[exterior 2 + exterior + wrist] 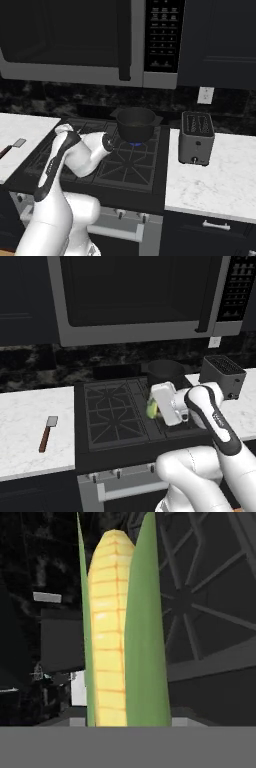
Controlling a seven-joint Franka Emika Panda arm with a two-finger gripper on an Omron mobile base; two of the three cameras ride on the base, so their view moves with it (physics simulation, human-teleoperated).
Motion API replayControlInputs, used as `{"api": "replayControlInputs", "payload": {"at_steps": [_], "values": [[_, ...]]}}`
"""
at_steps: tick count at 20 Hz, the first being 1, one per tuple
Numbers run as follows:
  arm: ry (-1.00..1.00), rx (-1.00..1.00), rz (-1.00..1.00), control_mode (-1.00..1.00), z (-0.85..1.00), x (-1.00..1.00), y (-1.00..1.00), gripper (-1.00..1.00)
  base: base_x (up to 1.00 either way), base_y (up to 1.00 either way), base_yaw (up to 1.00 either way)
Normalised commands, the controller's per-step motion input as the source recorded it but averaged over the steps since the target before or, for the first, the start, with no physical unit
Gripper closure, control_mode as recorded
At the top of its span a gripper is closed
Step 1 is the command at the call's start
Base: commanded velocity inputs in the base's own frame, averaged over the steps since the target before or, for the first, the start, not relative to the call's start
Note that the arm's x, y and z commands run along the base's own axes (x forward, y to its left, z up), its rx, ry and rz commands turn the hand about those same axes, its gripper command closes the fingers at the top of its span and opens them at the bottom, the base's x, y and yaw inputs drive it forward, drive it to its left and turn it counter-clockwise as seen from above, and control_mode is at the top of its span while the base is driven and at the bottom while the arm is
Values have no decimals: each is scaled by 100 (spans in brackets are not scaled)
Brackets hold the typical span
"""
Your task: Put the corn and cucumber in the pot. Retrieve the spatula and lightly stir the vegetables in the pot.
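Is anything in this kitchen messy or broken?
Nothing looks spilled or broken. The yellow, green-husked corn cob is up in the air over the black stove, which is part of the job. The grey-bladed, brown-handled spatula lies neatly on the white counter.

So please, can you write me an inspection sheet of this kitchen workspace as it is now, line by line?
Surface: black stove with grates, between two white marble counters.
Corn: in front of the hand camera, above the stove; seemingly held, though the jaws are hidden.
Pot: on the rear burner, blue flame under it; looks empty.
Spatula: flat on the left counter, untouched.
Cucumber: nothing seen.
Clutter: grey toaster on the right counter.
Gripper: over the stove, short of the pot.
Cables: nothing seen.
Surroundings: microwave overhead, wall outlet, dark cabinets.
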Motion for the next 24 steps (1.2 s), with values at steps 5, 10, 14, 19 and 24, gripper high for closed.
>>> {"api": "replayControlInputs", "payload": {"at_steps": [5, 10, 14, 19, 24], "values": [[17, 39, -23, -100, 42, 51, -96, 100, 0, 0, 0], [32, 31, -28, -100, 64, 52, -72, 100, 0, 0, 0], [35, 32, -23, -100, 66, 63, -67, 100, 0, 0, 0], [42, 29, -7, -100, -5, 90, -81, 100, 0, 0, 0], [7, 15, 5, -100, 5, 29, -37, 100, 0, 0, 0]]}}
